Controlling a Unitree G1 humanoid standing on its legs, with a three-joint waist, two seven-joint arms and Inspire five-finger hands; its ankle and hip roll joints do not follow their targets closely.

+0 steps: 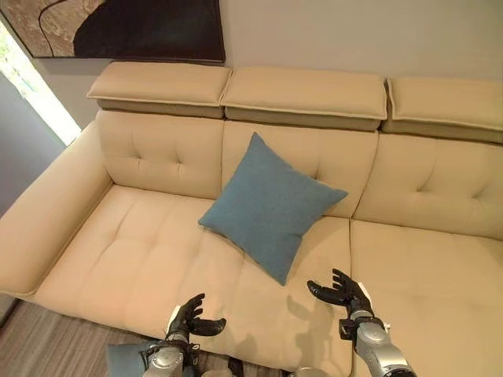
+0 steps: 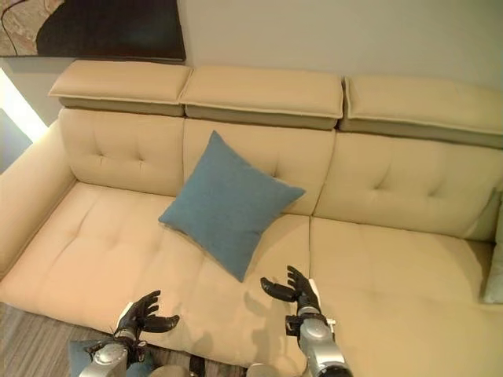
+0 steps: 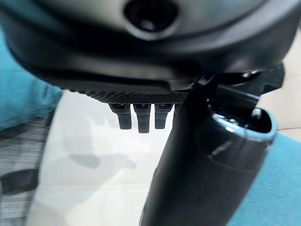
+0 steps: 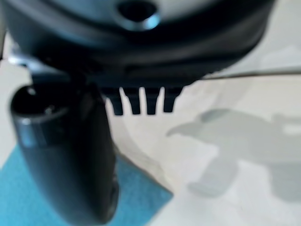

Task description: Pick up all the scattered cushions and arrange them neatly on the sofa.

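A square teal-blue fabric cushion [image 1: 271,206] stands on one corner in the middle of a wide cream-beige tufted sofa [image 1: 134,259], its upper part leaning against the middle section of the backrest and its lowest corner resting on the seat. The robot's left hand [image 1: 191,317] hovers over the front edge of the seat, below and to the left of the cushion, with its dark fingers spread and relaxed and nothing in them. The right hand [image 1: 343,291] hangs over the seat just right of the cushion's lower corner, apart from it, fingers likewise loose and spread, holding nothing. A second teal-blue cushion [image 1: 126,360] lies on the grey wood-grain floor [image 1: 31,345] in front of the sofa, partly hidden behind the left wrist. At the far right end of the sofa, the grey-beige edge of another cushion [image 2: 494,267] shows. A dark framed picture [image 1: 126,27] hangs on the wall above the backrest.
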